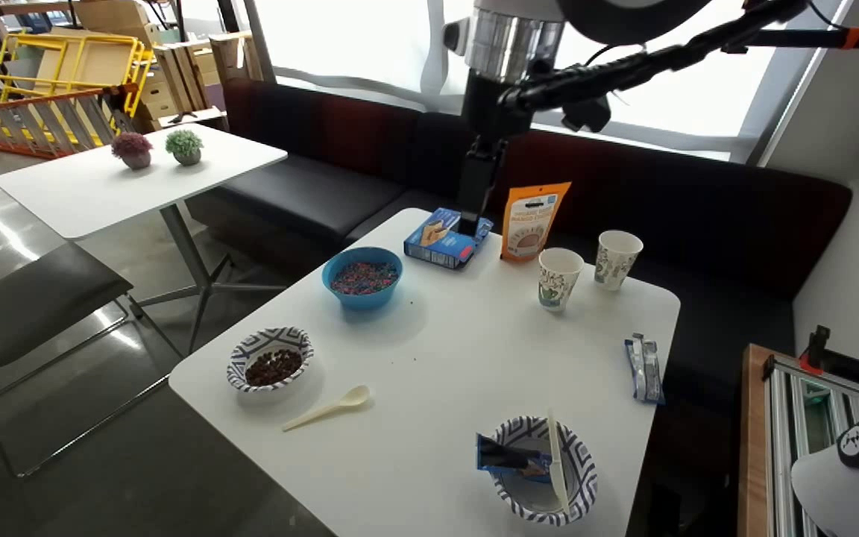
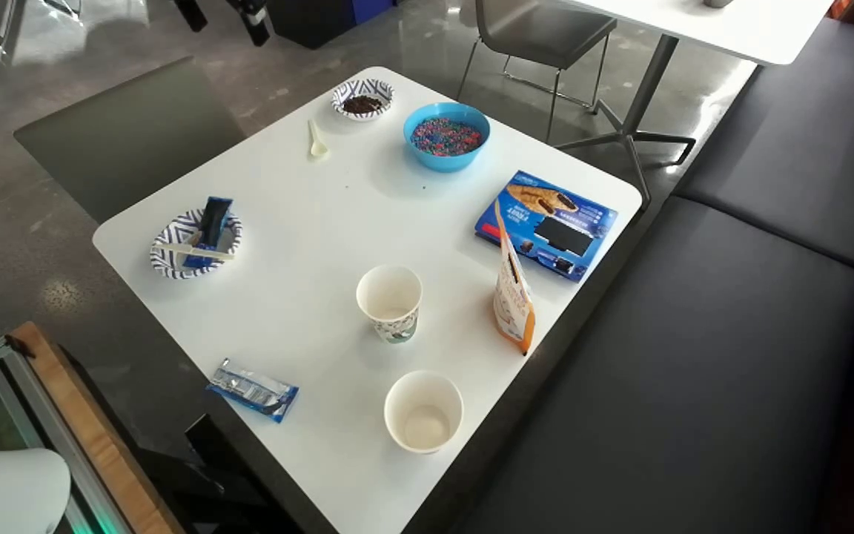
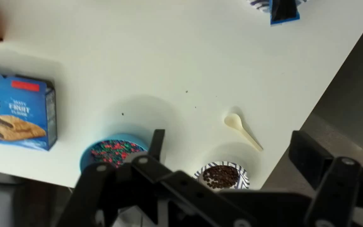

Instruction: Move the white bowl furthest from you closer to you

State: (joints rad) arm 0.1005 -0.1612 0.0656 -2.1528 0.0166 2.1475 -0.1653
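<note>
Standing near the blue bowl (image 1: 363, 300), the white bowl (image 1: 269, 339) of brown pieces (image 1: 274, 367) is shown whole in both exterior views but is partly hidden in the wrist view by the gripper (image 3: 227, 140), which is seen spread wide

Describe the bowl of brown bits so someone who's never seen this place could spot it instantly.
Find the white table with the blue bowl on it. Near that bowl, by a table corner and the loose spoon, sits a white bowl with a dark geometric pattern. Unlike the other patterned bowl, which holds a blue packet, it holds dark brown bits.
</note>
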